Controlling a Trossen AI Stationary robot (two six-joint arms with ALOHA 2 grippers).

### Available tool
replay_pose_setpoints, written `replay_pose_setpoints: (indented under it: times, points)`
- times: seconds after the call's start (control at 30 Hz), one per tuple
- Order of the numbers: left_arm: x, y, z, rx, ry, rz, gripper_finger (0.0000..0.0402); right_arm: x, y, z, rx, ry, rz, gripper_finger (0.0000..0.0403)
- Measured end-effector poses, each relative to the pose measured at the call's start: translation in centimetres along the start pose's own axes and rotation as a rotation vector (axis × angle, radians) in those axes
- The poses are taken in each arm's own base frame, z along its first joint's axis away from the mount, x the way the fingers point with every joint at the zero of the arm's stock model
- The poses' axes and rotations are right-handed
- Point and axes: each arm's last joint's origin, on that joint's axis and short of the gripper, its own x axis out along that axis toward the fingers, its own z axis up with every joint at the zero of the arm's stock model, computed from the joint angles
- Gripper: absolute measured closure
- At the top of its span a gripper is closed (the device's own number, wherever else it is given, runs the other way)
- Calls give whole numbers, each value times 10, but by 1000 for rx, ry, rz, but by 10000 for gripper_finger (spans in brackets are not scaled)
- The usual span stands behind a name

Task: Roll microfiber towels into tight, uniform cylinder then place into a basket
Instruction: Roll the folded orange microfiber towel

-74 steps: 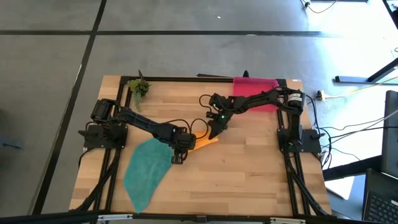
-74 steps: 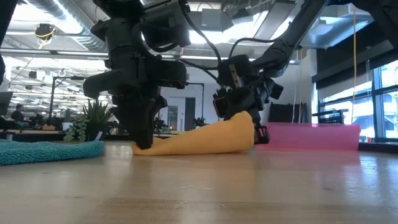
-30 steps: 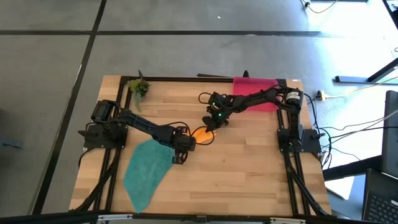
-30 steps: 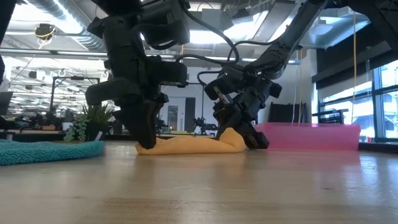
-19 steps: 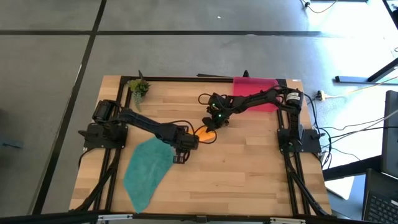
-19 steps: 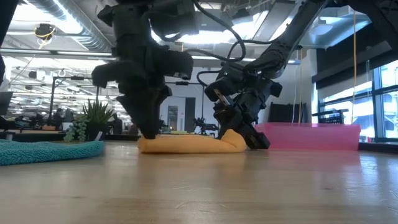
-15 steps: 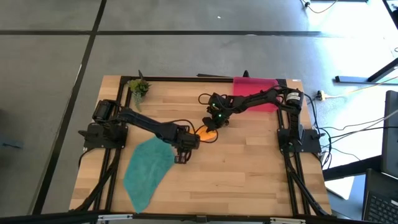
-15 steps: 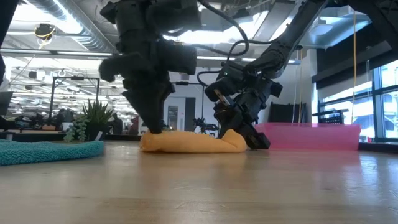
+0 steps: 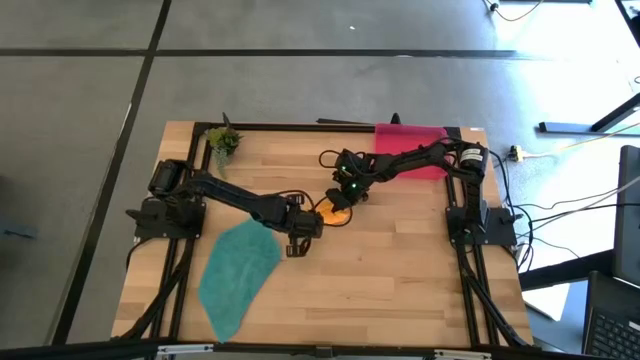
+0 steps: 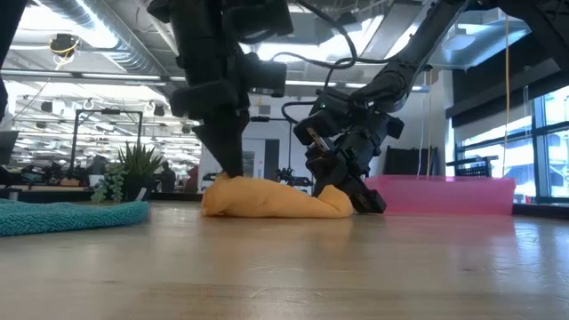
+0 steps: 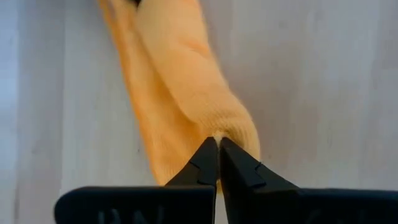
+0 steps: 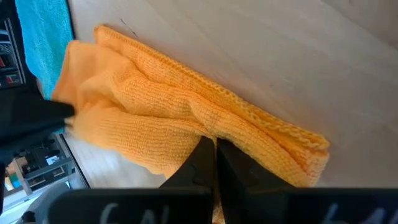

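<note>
The orange towel (image 10: pixel 267 201) lies bunched into a short, loose roll on the table's middle (image 9: pixel 330 211). My left gripper (image 11: pixel 217 148) stands over its left end (image 10: pixel 228 177) and is shut on it. My right gripper (image 12: pixel 215 149) comes in from the far right (image 10: pixel 354 196) and is shut on the other end. The teal towel (image 9: pixel 238 275) lies spread flat at the near left. The pink basket (image 9: pixel 410 136) stands at the far right edge, behind my right arm. My left gripper pinches the top of the roll's left end (image 11: pixel 219 132) between its two fingertips. It comes from above, pointing steeply down. That end humps up under the fingers (image 10: pixel 224 188); the rest of the towel rests on the table. My right gripper pinches a fold on the towel's right end (image 12: pixel 208 127) between its shut fingers, several layers thick. The fingers slant down from the table's far right. This end (image 10: pixel 333 203) stays low on the table.
A small potted plant (image 9: pixel 224 142) stands at the far left corner. Bare wood lies open toward the near right of the table (image 9: pixel 400 290). Black frame rails run along the left and right edges.
My left gripper has risen and moved toward the table's right, closer to my right gripper, tipping a little. The towel's left end has come up with it and bunched into a thicker hump, making the roll shorter. The right end has come down to the table with my right gripper.
</note>
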Motion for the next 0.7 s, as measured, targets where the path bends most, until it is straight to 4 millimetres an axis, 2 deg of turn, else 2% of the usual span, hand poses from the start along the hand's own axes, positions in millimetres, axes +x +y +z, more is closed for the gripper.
replay_pose_setpoints:
  times: [0.17,0.43,0.7]
  points:
    - [2,11,-2,-82,25,88,401,0,0,0,-7,0,0,395]
    - [10,22,-8,-144,53,109,401,0,0,0,-53,1,1,395]
    - [22,22,-22,-153,91,87,401,0,0,0,-52,1,2,395]
